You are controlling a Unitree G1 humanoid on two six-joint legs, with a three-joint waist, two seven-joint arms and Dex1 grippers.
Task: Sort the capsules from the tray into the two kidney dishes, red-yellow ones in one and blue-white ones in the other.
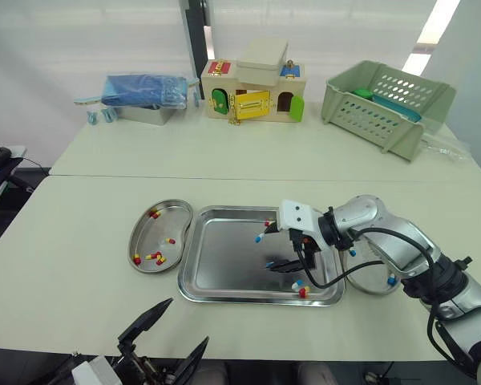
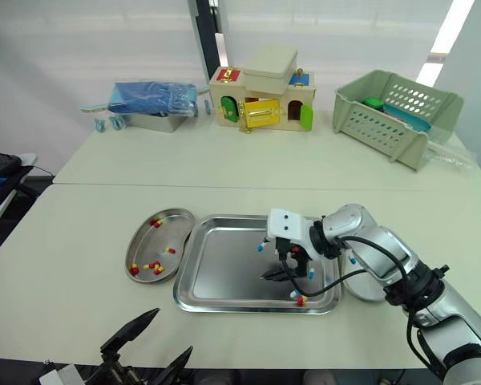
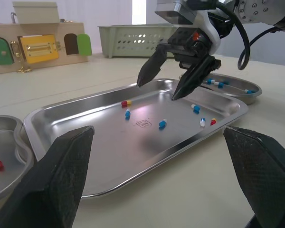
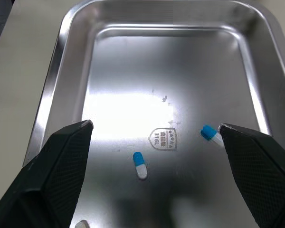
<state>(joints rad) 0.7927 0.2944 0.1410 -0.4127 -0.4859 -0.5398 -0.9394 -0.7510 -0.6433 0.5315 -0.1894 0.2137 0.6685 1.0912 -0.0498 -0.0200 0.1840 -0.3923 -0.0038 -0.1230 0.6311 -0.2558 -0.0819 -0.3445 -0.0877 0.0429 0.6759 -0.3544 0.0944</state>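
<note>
Right pincer [image 3: 156, 91] hangs spread over the tray's [image 1: 224, 257] three-o'clock half, likely targeting a blue-white capsule [image 4: 140, 165]; left pincer [image 1: 183, 325] open, idle.

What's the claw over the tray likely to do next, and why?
Probably lower the right claw straight down and close on the blue-white capsule. The claw hangs open above the tray, and that capsule lies loose on the tray floor between its two fingers.

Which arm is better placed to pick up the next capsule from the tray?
Right. The right gripper hangs open over the tray, with a blue-white capsule lying between its fingers in the right wrist view. The left gripper sits open near the table's front edge, short of the tray.
</note>
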